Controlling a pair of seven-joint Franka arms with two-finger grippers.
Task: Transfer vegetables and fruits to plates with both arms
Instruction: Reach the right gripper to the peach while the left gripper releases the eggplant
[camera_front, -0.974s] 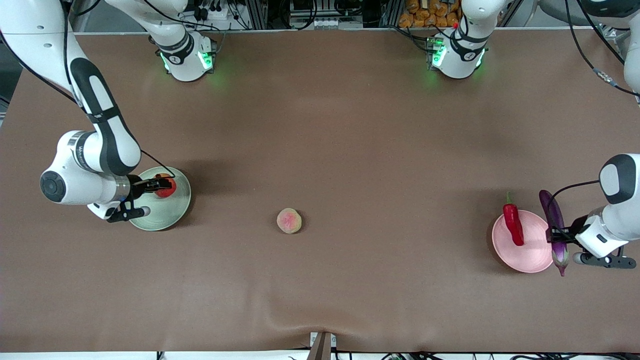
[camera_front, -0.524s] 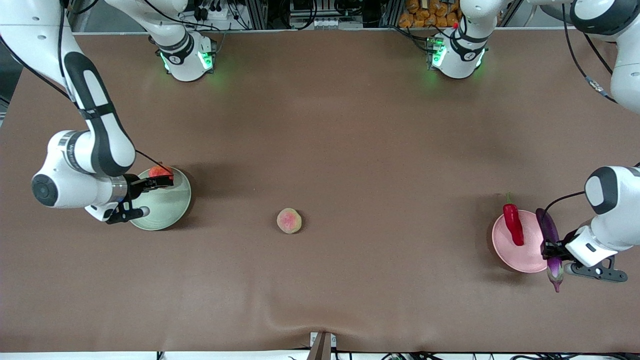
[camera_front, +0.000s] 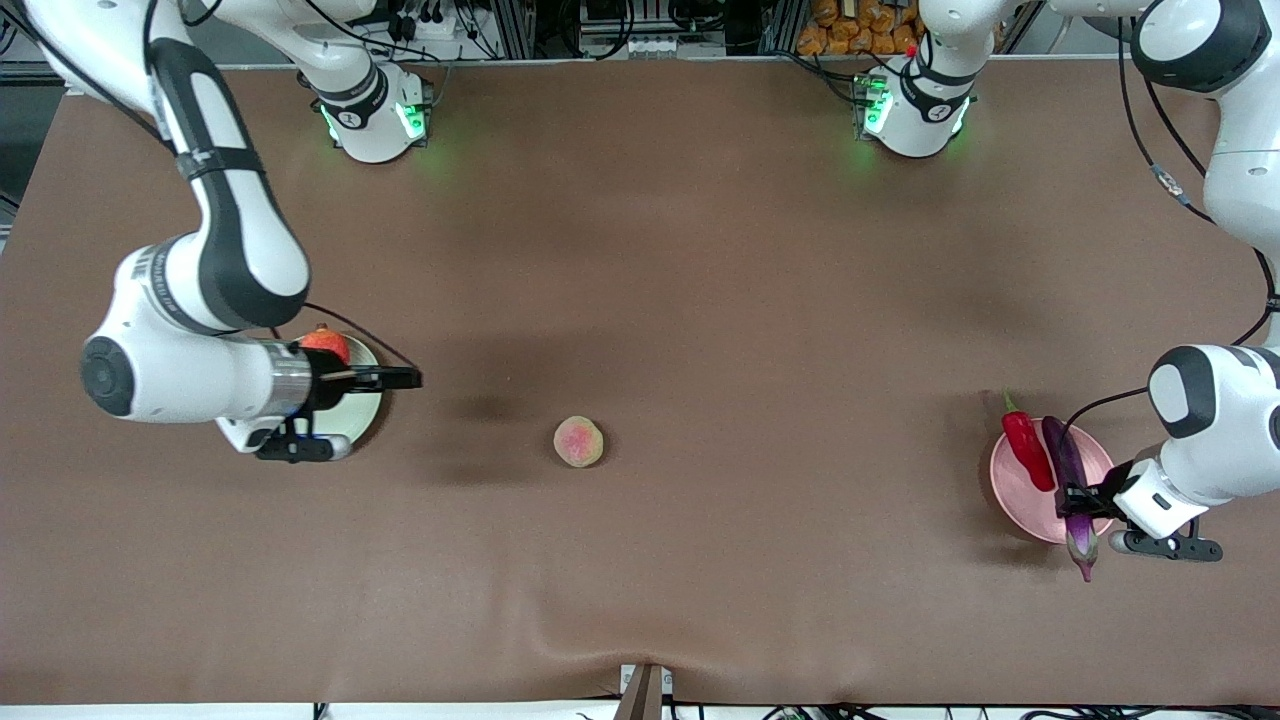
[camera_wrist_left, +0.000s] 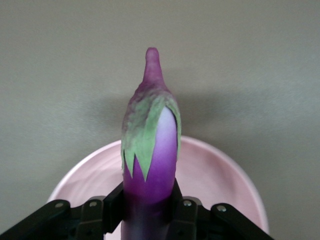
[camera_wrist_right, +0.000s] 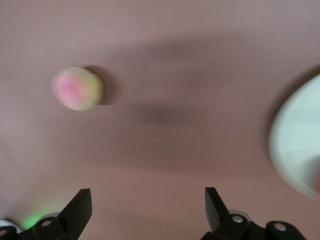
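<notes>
Eggplant (camera_front: 1068, 478) sits clamped between the left gripper's (camera_front: 1077, 497) fingers (camera_wrist_left: 112, 207), held over the pink plate (camera_front: 1015, 490) with its green-capped stem end poking past the rim nearest the front camera. The chilli (camera_front: 1028, 450) lies on that plate just beside it. The right gripper (camera_front: 405, 378) hangs over the green plate's (camera_front: 365, 420) edge, its fingers (camera_wrist_right: 80, 207) spread wide with nothing between them. The pomegranate (camera_front: 325, 341) rests on the green plate. The peach (camera_front: 578, 441) lies on the brown tabletop (camera_front: 700, 280) between the plates, well apart from both. Shelving and cables crowd the room's edge by the arm bases.
</notes>
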